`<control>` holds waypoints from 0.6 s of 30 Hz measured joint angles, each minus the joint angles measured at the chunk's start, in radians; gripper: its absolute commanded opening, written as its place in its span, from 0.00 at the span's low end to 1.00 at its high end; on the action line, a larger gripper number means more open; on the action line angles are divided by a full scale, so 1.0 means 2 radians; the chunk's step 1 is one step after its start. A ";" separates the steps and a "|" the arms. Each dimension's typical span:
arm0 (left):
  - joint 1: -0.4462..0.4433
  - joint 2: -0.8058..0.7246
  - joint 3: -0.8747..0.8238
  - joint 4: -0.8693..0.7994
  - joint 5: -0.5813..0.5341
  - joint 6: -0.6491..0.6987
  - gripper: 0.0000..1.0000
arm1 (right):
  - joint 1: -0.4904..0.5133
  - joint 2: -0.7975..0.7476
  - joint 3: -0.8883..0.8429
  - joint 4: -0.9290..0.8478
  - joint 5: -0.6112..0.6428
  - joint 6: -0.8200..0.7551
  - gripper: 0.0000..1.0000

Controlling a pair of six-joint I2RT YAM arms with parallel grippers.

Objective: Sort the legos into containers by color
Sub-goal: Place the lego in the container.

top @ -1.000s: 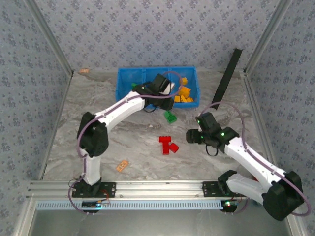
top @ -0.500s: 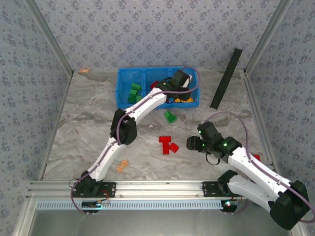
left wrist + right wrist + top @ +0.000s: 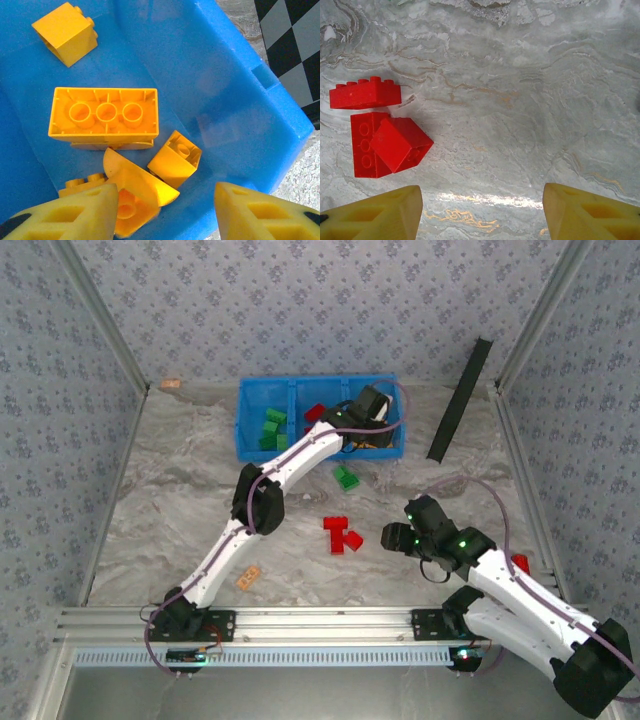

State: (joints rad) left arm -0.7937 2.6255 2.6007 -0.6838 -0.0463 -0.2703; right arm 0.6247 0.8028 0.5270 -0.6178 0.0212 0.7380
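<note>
The marble-patterned desk (image 3: pixel 180 500) carries everything. At its far side sits the blue bin tray (image 3: pixel 248 420) with three compartments side by side.

My left arm reaches across to the tray's right compartment, where my left gripper (image 3: pixel 372 425) hangs with its fingers spread and nothing between them. In my left wrist view the gripper (image 3: pixel 165 192) is just above the yellow bricks on the blue floor. These are a long one lying studs down (image 3: pixel 103 117), a small cube (image 3: pixel 66 32) further in, a small sloped brick (image 3: pixel 174 165) and a curved piece (image 3: pixel 135 187) close to my left finger.

My right gripper (image 3: pixel 392 537) hovers low over the bare desk, fingers wide apart and holding nothing. A cluster of red bricks (image 3: pixel 375 142) lies to its left. One rests on its side, and another leans tilted on a flat one.

Green bricks (image 3: pixel 270 428) sit in the left compartment, and a red brick (image 3: pixel 315 412) in the middle one. A single green brick (image 3: pixel 346 478) lies on the desk just in front of the tray.
</note>
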 measured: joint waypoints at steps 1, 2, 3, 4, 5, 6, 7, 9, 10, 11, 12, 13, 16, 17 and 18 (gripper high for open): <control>-0.001 0.000 0.000 0.000 0.001 0.001 0.54 | 0.000 0.000 -0.001 0.000 0.000 0.000 0.67; -0.001 0.000 0.000 -0.001 0.002 0.004 0.54 | 0.000 0.000 -0.001 0.000 0.000 0.000 0.67; -0.001 -0.001 0.000 -0.002 0.003 0.006 0.54 | 0.000 0.000 -0.002 0.002 0.000 0.000 0.67; -0.002 -0.003 0.000 -0.006 0.006 0.008 0.54 | 0.000 0.001 -0.004 0.006 0.000 0.000 0.68; -0.003 -0.008 0.000 -0.013 0.009 0.011 0.54 | 0.000 0.004 -0.005 0.010 0.000 0.000 0.67; -0.004 -0.012 0.000 -0.017 0.014 0.014 0.55 | 0.000 0.009 -0.005 0.016 0.000 0.000 0.67; -0.005 -0.021 -0.002 -0.023 0.019 0.017 0.55 | 0.000 0.018 -0.006 0.025 0.000 0.000 0.67; -0.008 -0.047 -0.008 -0.031 0.031 0.024 0.55 | 0.000 0.040 -0.006 0.044 -0.002 0.000 0.68; -0.010 -0.062 -0.012 -0.035 0.036 0.027 0.55 | 0.000 0.052 -0.006 0.055 -0.002 0.000 0.67; -0.011 -0.083 -0.018 -0.040 0.042 0.032 0.56 | 0.000 0.067 -0.005 0.066 -0.002 0.000 0.68; -0.013 -0.104 -0.025 -0.043 0.043 0.037 0.57 | 0.000 0.081 -0.003 0.076 -0.003 0.000 0.68; -0.014 -0.128 -0.035 -0.044 0.045 0.041 0.58 | 0.000 0.097 0.001 0.083 -0.003 0.000 0.68; -0.018 -0.217 -0.089 -0.046 0.038 0.056 0.62 | -0.001 0.144 0.026 0.107 -0.003 -0.002 0.68; -0.019 -0.255 -0.122 -0.044 0.031 0.061 0.63 | -0.002 0.160 0.038 0.119 -0.003 -0.005 0.68; -0.019 -0.292 -0.155 -0.041 0.024 0.065 0.66 | -0.004 0.177 0.051 0.130 -0.003 -0.007 0.68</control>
State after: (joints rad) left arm -0.8314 2.0418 2.2902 -0.7650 0.0010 -0.1402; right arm 0.6163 1.1564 0.6285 -0.3580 0.0147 0.7235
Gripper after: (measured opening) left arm 0.624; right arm 0.681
